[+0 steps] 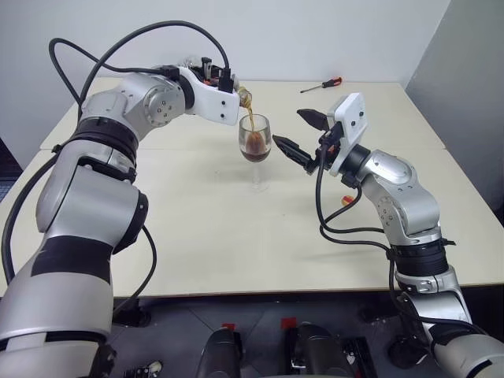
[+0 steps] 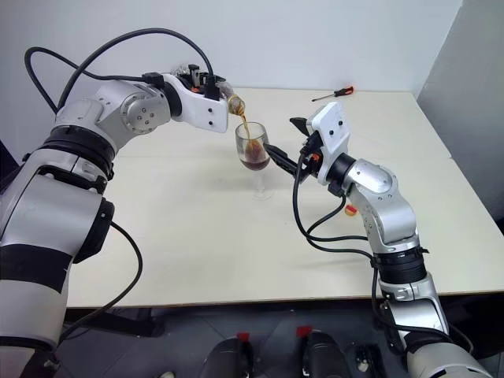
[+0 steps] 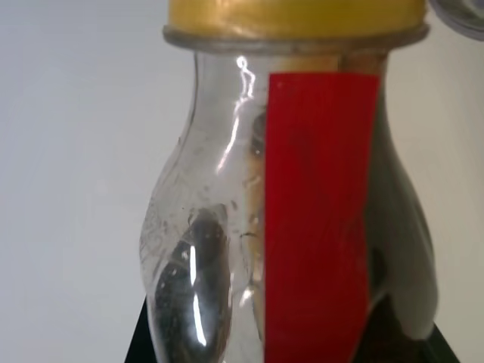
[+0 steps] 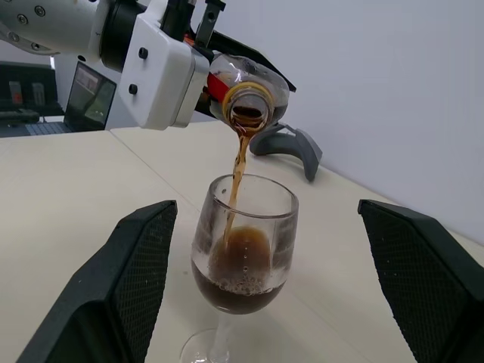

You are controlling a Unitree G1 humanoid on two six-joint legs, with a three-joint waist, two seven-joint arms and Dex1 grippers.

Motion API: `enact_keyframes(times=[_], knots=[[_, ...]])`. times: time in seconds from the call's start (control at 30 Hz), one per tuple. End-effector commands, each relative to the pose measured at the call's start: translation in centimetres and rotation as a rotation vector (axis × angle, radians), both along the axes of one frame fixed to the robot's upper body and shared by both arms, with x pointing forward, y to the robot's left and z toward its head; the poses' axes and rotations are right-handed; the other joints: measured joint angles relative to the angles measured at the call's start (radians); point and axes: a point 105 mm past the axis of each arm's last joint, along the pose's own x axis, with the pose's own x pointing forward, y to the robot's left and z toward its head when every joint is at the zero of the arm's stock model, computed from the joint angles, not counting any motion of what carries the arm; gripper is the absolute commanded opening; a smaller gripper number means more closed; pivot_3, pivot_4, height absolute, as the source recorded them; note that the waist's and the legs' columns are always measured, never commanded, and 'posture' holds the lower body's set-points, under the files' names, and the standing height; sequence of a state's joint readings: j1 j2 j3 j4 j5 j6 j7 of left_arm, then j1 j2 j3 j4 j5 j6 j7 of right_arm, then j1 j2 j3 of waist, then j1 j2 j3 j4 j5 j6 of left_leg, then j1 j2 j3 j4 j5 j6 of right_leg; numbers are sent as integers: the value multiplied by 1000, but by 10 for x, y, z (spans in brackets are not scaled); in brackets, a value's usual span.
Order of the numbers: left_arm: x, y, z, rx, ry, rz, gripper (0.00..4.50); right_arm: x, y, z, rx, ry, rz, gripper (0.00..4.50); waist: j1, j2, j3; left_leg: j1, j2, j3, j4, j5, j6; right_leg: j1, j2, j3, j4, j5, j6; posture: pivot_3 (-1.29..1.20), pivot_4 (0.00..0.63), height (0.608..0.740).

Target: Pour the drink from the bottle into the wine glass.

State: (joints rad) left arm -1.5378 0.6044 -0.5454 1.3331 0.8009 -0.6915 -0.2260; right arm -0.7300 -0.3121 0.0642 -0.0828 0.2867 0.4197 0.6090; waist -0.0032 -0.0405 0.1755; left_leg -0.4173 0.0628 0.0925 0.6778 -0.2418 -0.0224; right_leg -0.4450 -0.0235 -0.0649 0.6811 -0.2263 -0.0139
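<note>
One bottle (image 4: 246,94), one wine glass (image 4: 242,249), one screwdriver (image 1: 321,84), one table (image 1: 236,236).

Desk (image 1: 236,252): pale cream top, seam running across mid-surface. Items on it: wine glass (image 1: 255,150), upright on its foot, near centre; screwdriver (image 1: 321,85), red-and-black handle, far edge; small red-and-yellow cap (image 2: 350,209), right of the glass.

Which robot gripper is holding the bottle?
The left gripper, tipping the bottle over the wine glass. The right gripper is open and holds nothing.
</note>
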Motion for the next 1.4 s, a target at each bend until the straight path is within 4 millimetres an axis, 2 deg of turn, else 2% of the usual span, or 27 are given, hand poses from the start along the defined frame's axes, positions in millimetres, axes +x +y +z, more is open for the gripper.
enact_keyframes(times=[0.03,1.4], knots=[[-5,-3,32,-15,-89,-16,1315,-4,2,16,7,-70,12,4117,0,0,0,0,0,0,0,0,0,0,0,0,0,0,0,0,150,740],[-4,-1,31,-9,-89,-8,1315,-4,1,16,3,-65,12,4117,0,0,0,0,0,0,0,0,0,0,0,0,-1,0,0,0,150,740]])
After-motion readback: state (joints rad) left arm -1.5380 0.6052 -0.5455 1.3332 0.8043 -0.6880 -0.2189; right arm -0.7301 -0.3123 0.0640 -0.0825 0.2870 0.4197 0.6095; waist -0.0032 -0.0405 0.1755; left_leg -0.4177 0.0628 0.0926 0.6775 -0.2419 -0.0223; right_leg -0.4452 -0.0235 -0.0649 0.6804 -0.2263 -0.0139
